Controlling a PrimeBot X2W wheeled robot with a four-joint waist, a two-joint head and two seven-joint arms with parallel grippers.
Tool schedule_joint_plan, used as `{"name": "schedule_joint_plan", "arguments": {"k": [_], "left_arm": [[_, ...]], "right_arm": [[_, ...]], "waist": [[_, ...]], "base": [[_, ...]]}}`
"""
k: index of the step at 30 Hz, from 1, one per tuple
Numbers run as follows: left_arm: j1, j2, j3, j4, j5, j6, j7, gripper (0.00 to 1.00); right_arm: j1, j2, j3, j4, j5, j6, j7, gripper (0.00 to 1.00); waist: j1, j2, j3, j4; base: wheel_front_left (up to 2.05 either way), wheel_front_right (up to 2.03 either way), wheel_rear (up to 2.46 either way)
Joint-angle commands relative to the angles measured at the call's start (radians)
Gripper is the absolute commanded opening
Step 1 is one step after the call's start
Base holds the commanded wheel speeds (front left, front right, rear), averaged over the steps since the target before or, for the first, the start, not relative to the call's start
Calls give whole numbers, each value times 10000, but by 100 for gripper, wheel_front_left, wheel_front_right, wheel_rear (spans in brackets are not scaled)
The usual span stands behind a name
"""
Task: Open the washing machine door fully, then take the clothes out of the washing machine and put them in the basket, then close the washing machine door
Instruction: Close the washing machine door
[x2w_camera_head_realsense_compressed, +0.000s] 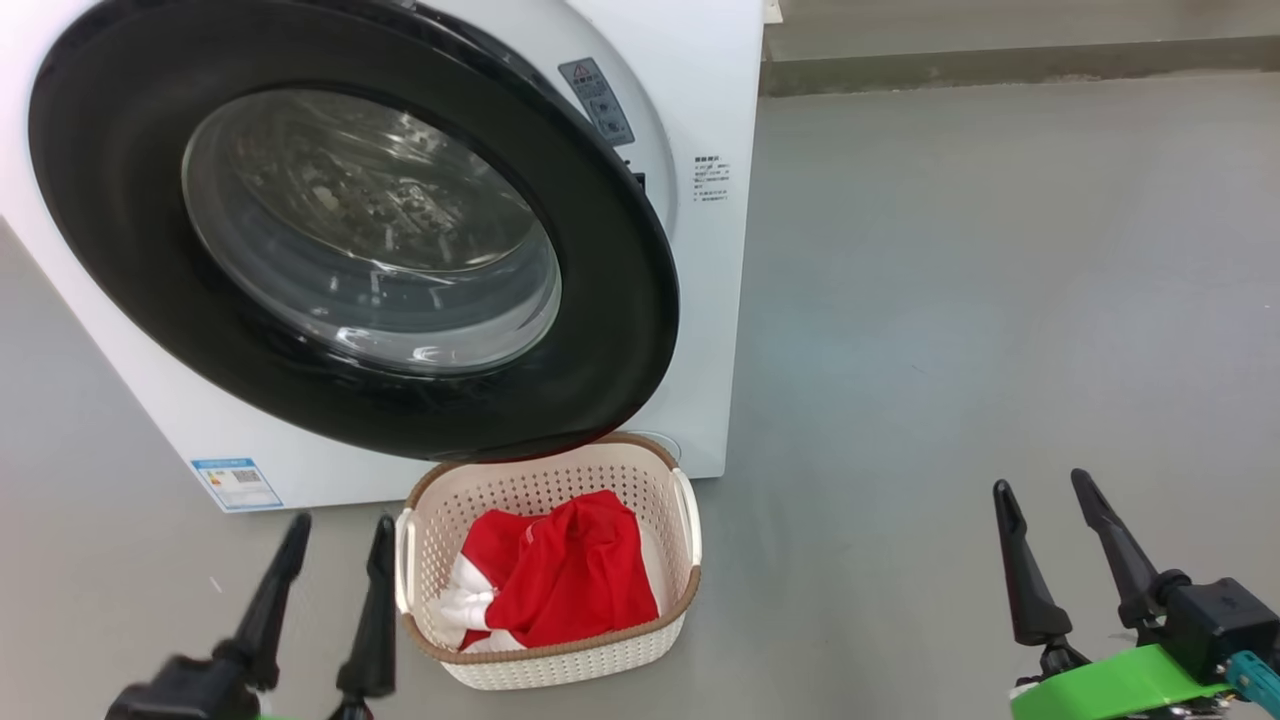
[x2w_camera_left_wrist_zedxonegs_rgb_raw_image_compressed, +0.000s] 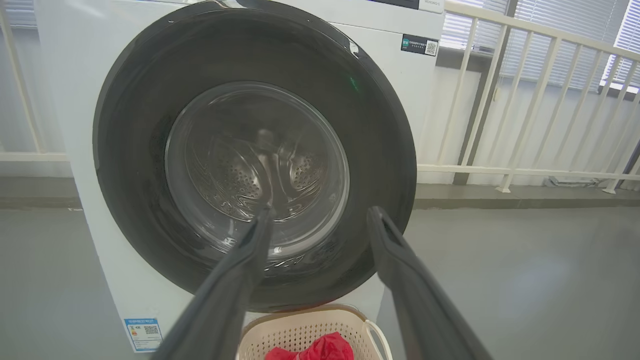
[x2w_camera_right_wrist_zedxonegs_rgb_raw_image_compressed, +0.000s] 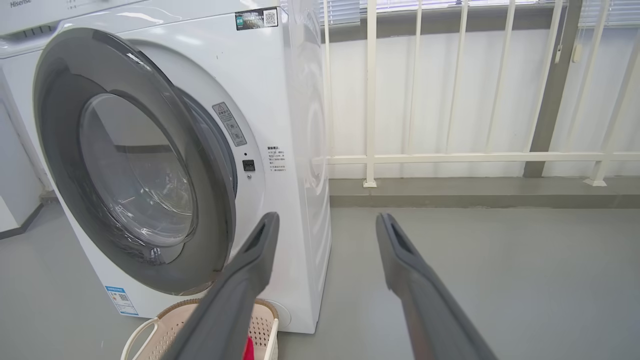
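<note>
The white washing machine (x2w_camera_head_realsense_compressed: 715, 250) stands at the upper left. Its round black-rimmed door (x2w_camera_head_realsense_compressed: 600, 330) (x2w_camera_left_wrist_zedxonegs_rgb_raw_image_compressed: 135, 165) (x2w_camera_right_wrist_zedxonegs_rgb_raw_image_compressed: 65, 130) stands slightly ajar on its right side, with a gap along the frame in the right wrist view. In front of it on the floor sits the cream basket (x2w_camera_head_realsense_compressed: 560, 655) (x2w_camera_left_wrist_zedxonegs_rgb_raw_image_compressed: 280, 325) (x2w_camera_right_wrist_zedxonegs_rgb_raw_image_compressed: 165, 320) holding the red clothes (x2w_camera_head_realsense_compressed: 570, 575) (x2w_camera_left_wrist_zedxonegs_rgb_raw_image_compressed: 325, 347). My left gripper (x2w_camera_head_realsense_compressed: 335, 540) (x2w_camera_left_wrist_zedxonegs_rgb_raw_image_compressed: 320, 215) is open and empty, just left of the basket. Far to the right, my right gripper (x2w_camera_head_realsense_compressed: 1045, 490) (x2w_camera_right_wrist_zedxonegs_rgb_raw_image_compressed: 327, 220) also stands open and empty.
Grey floor (x2w_camera_head_realsense_compressed: 950, 300) spreads to the right of the machine. A white railing (x2w_camera_right_wrist_zedxonegs_rgb_raw_image_compressed: 450, 157) on a low kerb runs behind it. A blue label (x2w_camera_head_realsense_compressed: 236, 483) marks the machine's lower left front.
</note>
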Motion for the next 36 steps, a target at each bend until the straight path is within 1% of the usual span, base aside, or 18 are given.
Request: {"name": "schedule_joint_plan", "arguments": {"k": [1,6,10,15,26,27,28,29,30,36], "left_arm": [[-67,97,386,-274,478,12,-86,100],[193,-330,576,-211,995,-42,-86,100],[264,-565,719,-168,1314,-216,-86,100],[259,-732,930,-103,1552,-331,-87,100],[269,-1126,1268,73,1895,-735,-87,100],[267,-1147,1280,88,1919,-762,-87,100],[261,-1166,1290,94,1948,-786,-87,100],[255,-1184,1297,93,1980,-806,-87,100],[248,-1202,1299,90,2015,-823,-87,100],[196,-1295,1280,29,2228,-856,-87,100]], "right_arm": [[-99,-123,92,-438,32,63,-65,100],[7,-123,-28,-679,23,63,-65,100],[51,-123,-29,-774,-2,63,-65,100],[99,-123,-3,-802,-53,63,-65,100],[149,-123,107,-726,-117,63,-65,100],[144,-123,132,-701,-133,63,-65,98],[139,-123,194,-651,-158,63,-65,47],[124,-123,236,-607,-183,63,-65,21],[100,-123,281,-570,-211,63,-65,0],[-280,-123,474,-314,-395,63,-65,0]], "waist": [[0,0,-31,6],[0,0,-61,-20],[0,0,-77,-32],[0,0,-102,-47],[0,0,-87,32],[0,0,-81,56],[0,0,-72,80],[0,0,-58,109],[0,0,-42,142],[0,0,127,422]], "base": [[0,0,0],[0,0,0],[0,0,0],[0,0,0],[0,0,0],[0,0,0],[0,0,0],[0,0,0],[0,0,0],[0,0,0]]}}
